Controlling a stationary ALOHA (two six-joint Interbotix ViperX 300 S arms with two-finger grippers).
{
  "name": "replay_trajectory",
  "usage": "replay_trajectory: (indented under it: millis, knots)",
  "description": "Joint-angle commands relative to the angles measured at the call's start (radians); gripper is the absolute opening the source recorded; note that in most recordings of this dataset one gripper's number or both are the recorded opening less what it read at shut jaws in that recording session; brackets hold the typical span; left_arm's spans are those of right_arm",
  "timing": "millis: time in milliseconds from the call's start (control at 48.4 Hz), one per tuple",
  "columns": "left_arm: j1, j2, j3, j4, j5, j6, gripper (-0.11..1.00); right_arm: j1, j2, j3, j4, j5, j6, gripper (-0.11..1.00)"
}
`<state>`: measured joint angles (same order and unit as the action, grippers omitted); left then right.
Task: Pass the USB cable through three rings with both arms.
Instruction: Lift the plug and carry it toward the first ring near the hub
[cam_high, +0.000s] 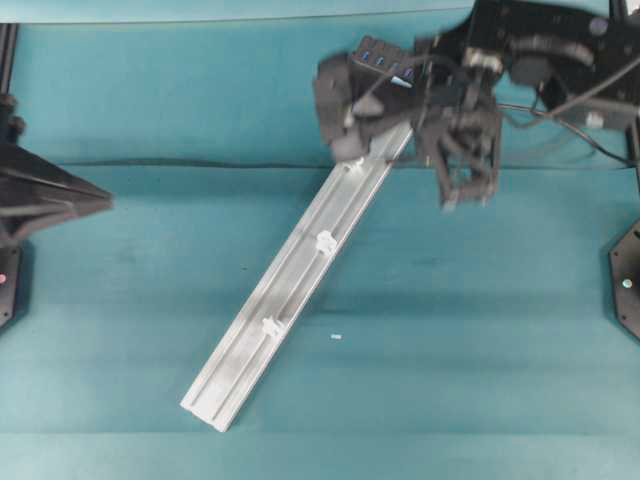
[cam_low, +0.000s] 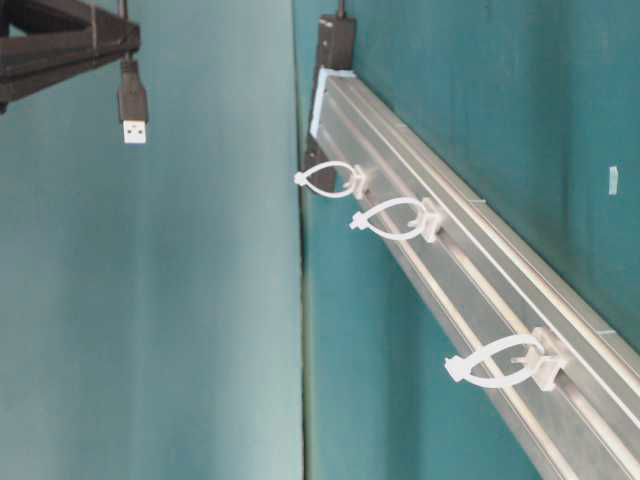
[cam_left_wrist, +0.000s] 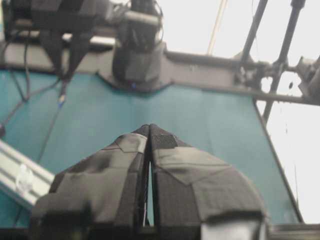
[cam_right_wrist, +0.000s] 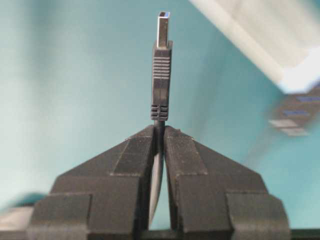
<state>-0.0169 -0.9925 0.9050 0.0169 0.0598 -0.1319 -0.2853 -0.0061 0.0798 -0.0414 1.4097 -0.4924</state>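
Table (cam_high: 150, 250) is teal w/ a long silver rail (cam_high: 300, 290) lying slantwise. Right gripper (cam_right_wrist: 159, 131) is up by the rail's far end, jaws pinching the USB cable (cam_right_wrist: 160, 80) just below its plug. Left gripper (cam_left_wrist: 149, 131) sits far off at the table's left edge, jaws closed, holding nothing. 3 white rings (cam_low: 395, 218) stick off the rail.

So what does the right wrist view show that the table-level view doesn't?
Only the right wrist view shows the right gripper shut on the cable just below the plug. Only the table-level view shows the three rings standing off the rail. Both show the plug with its metal tip.
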Motion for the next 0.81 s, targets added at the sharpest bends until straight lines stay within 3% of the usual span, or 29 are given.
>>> replay_trajectory:
  millis: [0,289,495,784]
  knots:
    - [0.000,-0.038,-0.043,0.002,0.003,-0.005,-0.01,-0.051,-0.020,0.008,-0.011,-0.054,-0.074,0.10]
    - [-0.008,0.104,-0.124,0.002,0.003,-0.077,-0.01,-0.233,-0.023,0.034,-0.009,-0.150,-0.362,0.10]
    - [-0.006,0.198,-0.175,0.002,0.005,-0.110,-0.01,-0.273,-0.018,0.092,-0.009,-0.216,-0.491,0.10]
    - [0.031,0.259,-0.204,0.002,0.008,-0.135,-0.01,-0.281,-0.018,0.218,-0.011,-0.425,-0.644,0.10]
